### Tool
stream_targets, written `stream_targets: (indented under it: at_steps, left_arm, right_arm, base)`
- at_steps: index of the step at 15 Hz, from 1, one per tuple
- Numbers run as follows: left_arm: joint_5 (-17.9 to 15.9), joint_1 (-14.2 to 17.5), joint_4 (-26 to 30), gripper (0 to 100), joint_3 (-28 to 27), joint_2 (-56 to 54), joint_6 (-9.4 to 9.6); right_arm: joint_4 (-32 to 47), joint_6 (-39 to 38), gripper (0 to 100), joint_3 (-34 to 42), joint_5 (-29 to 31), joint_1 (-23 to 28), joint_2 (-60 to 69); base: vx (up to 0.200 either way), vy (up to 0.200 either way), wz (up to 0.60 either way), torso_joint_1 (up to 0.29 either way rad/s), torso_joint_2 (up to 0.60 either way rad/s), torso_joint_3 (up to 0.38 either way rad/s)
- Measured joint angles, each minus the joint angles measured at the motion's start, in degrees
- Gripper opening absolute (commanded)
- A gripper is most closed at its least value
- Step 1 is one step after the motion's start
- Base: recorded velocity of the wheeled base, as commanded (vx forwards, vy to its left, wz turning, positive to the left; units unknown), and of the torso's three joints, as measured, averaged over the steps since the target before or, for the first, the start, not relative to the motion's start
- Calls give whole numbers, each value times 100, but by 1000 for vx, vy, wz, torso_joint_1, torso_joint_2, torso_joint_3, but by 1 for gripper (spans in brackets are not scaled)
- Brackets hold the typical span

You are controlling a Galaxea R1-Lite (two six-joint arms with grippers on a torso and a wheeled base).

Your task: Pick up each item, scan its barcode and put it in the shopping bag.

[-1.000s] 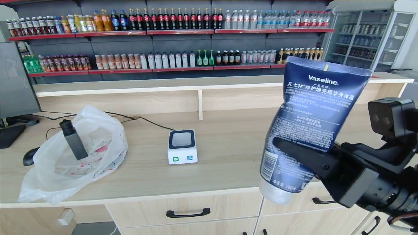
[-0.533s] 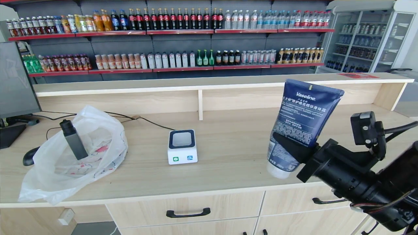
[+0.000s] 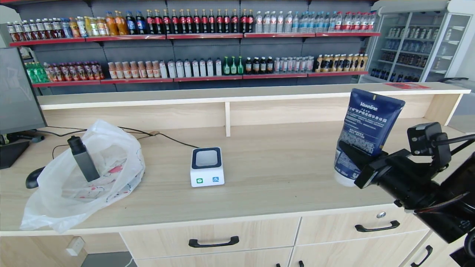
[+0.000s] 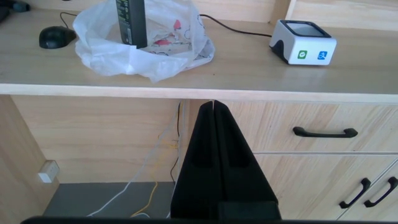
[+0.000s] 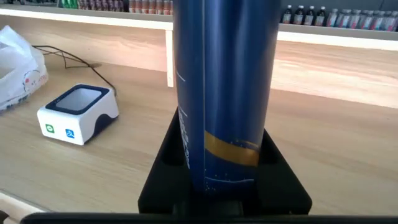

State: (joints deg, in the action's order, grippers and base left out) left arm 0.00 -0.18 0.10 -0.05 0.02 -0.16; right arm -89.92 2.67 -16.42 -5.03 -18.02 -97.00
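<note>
Head view: a dark blue lotion tube [image 3: 367,126] is gripped by the right hand [image 3: 362,161], whose fingers are closed on the tube's lower half, just above its white cap. The tube is held cap down and crimped end up, leaning slightly, with its printed back turned toward the camera. It is carried over the right part of the table [image 3: 278,174]; whether the cap touches the wood cannot be told. From the right wrist view, the tube is seen clamped between the two black fingers, one on each side.

The scanner [image 3: 207,166] (a small white box with a dark-framed window on top) is set near the middle of the table, well apart from the tube and to its left. Farther left, the shopping bag [image 3: 74,193] of thin white plastic is slumped open on the table, and a grey bottle [image 3: 83,157] with a black cap is stood inside it, tilted a little. A black mouse [image 3: 32,178] is placed just beside the bag's left edge, and a thin cable [image 3: 174,140] is run along the table behind the bag toward the scanner.

In the left wrist view, the left hand [image 4: 214,124] is seen below the table's front edge, before the drawers [image 4: 323,130], with its fingers pressed together and nothing held between them.
</note>
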Motion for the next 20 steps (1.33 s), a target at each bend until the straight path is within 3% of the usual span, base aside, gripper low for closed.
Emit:
stream_targets:
  at_steps: [20]
  left_arm:
    - [0,11,-10,0,5,0,-50]
  right_arm:
    - [0,67,0,-312,-27,317,-162]
  base:
    - [0,190,0,3,3,3]
